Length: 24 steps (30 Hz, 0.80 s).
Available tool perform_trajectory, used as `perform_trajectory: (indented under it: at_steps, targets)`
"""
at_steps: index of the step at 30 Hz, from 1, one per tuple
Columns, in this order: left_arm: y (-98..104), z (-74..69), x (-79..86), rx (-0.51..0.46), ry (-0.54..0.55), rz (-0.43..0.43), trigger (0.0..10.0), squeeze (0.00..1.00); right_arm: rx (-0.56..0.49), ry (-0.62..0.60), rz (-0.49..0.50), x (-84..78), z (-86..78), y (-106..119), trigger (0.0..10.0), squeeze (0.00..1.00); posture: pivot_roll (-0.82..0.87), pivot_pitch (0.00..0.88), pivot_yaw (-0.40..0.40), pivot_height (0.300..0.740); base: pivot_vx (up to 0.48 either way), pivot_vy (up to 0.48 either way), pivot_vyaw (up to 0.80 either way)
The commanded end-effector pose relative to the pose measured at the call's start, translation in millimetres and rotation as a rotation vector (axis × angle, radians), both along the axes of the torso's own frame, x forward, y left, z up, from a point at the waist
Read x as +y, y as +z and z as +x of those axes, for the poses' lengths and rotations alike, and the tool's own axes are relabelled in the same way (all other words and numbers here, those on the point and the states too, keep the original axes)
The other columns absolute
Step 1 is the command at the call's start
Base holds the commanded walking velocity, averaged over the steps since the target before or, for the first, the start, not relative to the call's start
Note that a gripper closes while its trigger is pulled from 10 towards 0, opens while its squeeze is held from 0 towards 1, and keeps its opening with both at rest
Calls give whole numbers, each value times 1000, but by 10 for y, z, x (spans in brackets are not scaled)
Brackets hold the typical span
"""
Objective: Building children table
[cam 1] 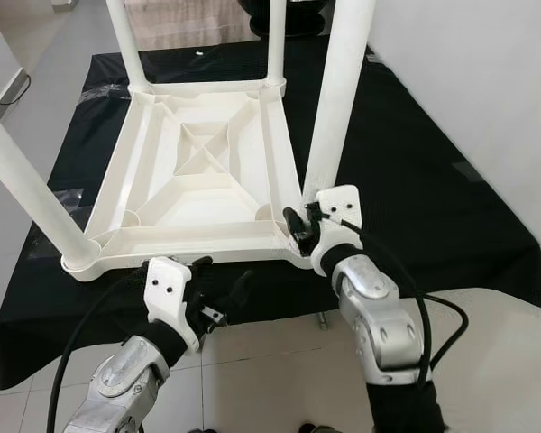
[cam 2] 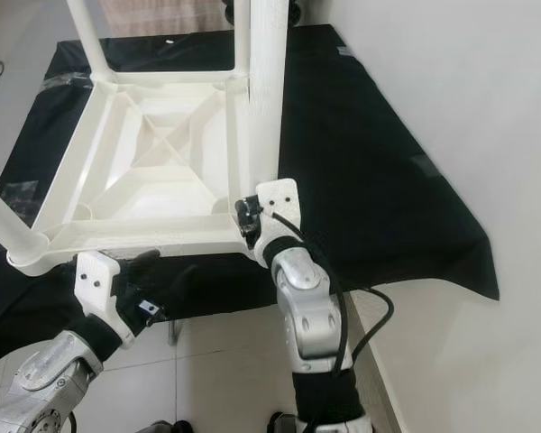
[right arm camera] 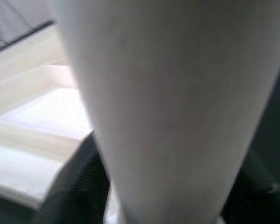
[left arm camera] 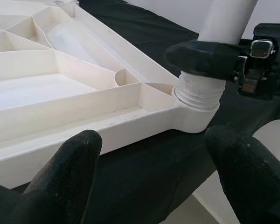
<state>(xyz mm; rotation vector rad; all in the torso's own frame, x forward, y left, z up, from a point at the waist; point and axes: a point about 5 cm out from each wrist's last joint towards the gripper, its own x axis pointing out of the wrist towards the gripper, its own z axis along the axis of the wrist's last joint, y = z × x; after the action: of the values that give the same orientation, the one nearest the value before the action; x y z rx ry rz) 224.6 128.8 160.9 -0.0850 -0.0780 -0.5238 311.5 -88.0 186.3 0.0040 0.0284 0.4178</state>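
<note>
Right gripper (cam 1: 299,227) clamps the near-corner white table leg (cam 1: 338,99) at its base on the upturned tabletop (cam 1: 198,162); beside it, left gripper (cam 1: 218,287) hangs open.

Floor (cam 1: 270,361): pale tiles, partly covered.
Black cloth (cam 1: 415,180): draped over a raised table, near edge just ahead of the robot.
Table top (cam 1: 198,171): white, upside down on the cloth, ribbed underside up.
</note>
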Motion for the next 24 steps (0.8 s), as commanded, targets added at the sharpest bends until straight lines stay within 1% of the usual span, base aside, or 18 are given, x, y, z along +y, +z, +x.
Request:
perform_trajectory:
  at_steps: [1,2,3,4,5,6,7,8,10,13,14,16,19,20,21,22,23,24]
  targets:
    - [-39,2,19,12,5,18,10000,0,27,238,72,71,-41,-19,10000,1000,-31,162,-21,740,0,0,0]
    - [-39,2,19,12,5,18,10000,0,27,238,72,71,-41,-19,10000,1000,-31,162,-21,740,0,0,0]
    - [-51,-2,4,24,-14,19,10000,0,5,328,73,-1,-34,26,10000,1000,-24,158,-22,740,0,0,0]
    - [-51,-2,4,24,-14,19,10000,0,5,328,73,-1,-34,26,10000,1000,-24,158,-22,740,0,0,0]
    - [-60,-9,-11,32,-33,19,10000,0,-20,388,53,-101,23,70,10000,749,-15,150,-24,740,0,0,0]
    - [-68,-16,-24,38,-51,19,10000,0,-44,423,23,-178,79,106,10000,235,-13,148,-25,740,0,0,0]
    - [-68,-16,-24,38,-51,19,10000,0,-44,423,23,-178,79,106,10000,235,-13,148,-25,740,0,0,0]
    - [-73,-23,-36,42,-68,19,10000,0,-62,450,-16,-237,135,129,10000,0,-7,144,-26,740,0,0,0]
    - [-84,-32,-57,48,-95,20,10000,0,-78,545,-65,-303,242,190,10000,0,3,142,-28,740,0,0,0]
    - [-87,-33,-63,50,-103,20,10000,0,-88,604,-75,-312,277,229,10000,0,3,142,-28,740,0,0,0]
    - [-93,-35,-68,54,-111,16,10000,0,-106,665,-74,-300,345,297,10000,0,22,140,-33,740,0,0,0]
    - [-95,-37,-68,55,-112,15,10000,0,-116,677,-72,-290,366,318,10000,0,22,140,-33,740,0,0,0]
    - [-106,-37,-72,59,-117,4,10000,0,-112,772,-62,-276,408,364,10000,0,29,135,-42,740,0,0,0]
    - [-106,-37,-72,59,-117,4,10000,0,-112,772,-62,-276,408,364,10000,0,29,135,-42,740,0,0,0]
    - [-105,-36,-70,58,-115,-1,10000,0,-112,807,-62,-277,416,384,2784,0,26,140,-43,740,0,0,0]
    - [-104,-36,-70,57,-114,-5,10000,0,-114,826,-63,-281,421,396,2784,0,24,143,-44,740,0,0,0]
    - [-104,-36,-72,57,-113,-11,10000,0,-111,844,-59,-290,434,408,0,0,19,143,-48,740,0,0,0]
    - [-103,-34,-79,55,-111,-16,10000,0,-110,855,-59,-297,443,422,0,0,13,142,-49,740,0,0,0]
